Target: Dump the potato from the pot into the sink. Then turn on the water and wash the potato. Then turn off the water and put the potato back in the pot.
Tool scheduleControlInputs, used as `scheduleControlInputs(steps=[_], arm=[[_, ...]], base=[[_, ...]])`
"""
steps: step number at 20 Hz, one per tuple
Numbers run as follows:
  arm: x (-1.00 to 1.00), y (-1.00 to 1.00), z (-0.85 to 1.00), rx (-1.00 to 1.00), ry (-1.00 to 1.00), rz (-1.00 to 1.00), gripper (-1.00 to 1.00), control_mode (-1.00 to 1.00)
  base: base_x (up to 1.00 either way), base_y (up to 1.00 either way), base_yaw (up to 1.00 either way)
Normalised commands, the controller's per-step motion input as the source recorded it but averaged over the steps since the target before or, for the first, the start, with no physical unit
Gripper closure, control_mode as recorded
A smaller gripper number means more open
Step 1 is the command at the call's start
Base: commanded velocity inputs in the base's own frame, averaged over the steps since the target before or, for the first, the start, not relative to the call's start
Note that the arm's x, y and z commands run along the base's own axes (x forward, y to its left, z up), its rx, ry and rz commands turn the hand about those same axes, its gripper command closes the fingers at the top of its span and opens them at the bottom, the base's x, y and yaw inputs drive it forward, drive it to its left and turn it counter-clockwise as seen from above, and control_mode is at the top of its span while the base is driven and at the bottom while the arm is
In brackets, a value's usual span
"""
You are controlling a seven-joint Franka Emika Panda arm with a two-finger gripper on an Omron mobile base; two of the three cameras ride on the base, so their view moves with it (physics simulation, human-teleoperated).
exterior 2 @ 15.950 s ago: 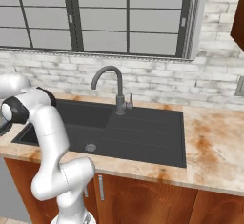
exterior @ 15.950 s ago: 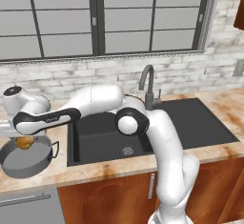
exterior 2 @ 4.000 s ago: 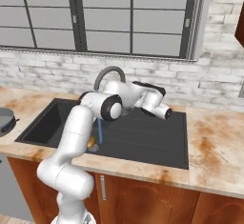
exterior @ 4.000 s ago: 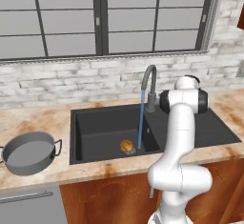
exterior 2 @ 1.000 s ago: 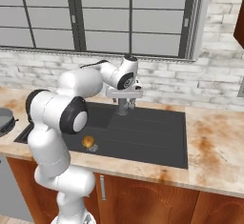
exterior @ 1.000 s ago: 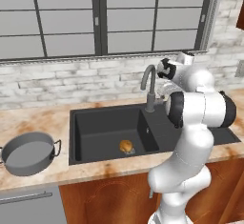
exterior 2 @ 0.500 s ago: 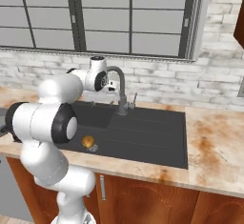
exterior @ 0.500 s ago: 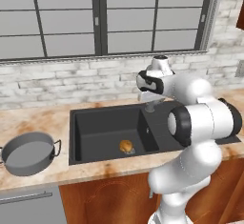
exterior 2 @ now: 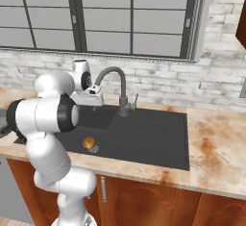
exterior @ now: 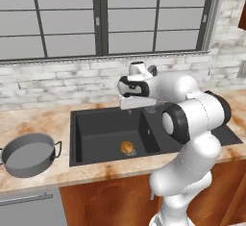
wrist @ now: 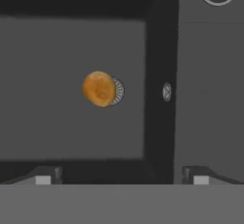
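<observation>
**Ana:** Grey metal on the far left: the pot (exterior: 28, 154) is sitting empty on the counter (exterior: 43, 121), well apart from everything else. Moving right, the potato (exterior: 127, 146) is lying on the floor of the sink (exterior: 96, 129), right on the drain (wrist: 116, 91).

**Ben:** And the gripper (exterior: 138, 103) is hanging above the basin with its jaws standing wide, holding nothing. From the hand view the potato (wrist: 98, 89) is lying straight below, a little toward the left finger's side, and both fingertips (wrist: 44, 177) are showing spread at the bottom edge.

**Ana:** So the next move is turning on that drop: straight down with a slight shift left. The potato is looking nearly round, so I'm judging the long axis barely matters for the grip.

**Ben:** On the right, the faucet (exterior 2: 117, 88) is arching over the basin and no water is running.

**Ana:** That's the change. A few seconds back a blue stream was pouring beside the potato. A second ago the hand was over by the faucet's right side; now it is swinging left across the basin, while potato and pot are staying put.
</observation>
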Motion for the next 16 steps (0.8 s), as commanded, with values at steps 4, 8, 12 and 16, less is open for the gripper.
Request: scheduleControlInputs(steps=[4,8,12,16], arm=[[0.09,0.15,-0.33,-0.02,-0.03,-0.06,-1.0,-1.0],[0.36,0.32,-0.3,-0.01,-0.02,-0.02,-1.0,-1.0],[0.06,0.25,-0.3,0.0,-0.02,-0.05,-1.0,-1.0],[0.14,0.0,-0.28,0.0,-0.01,-0.07,-1.0,-1.0]], base=[[0.0,0.0,0.0],[0.0,0.0,0.0],[0.0,0.0,0.0],[0.0,0.0,0.0]])
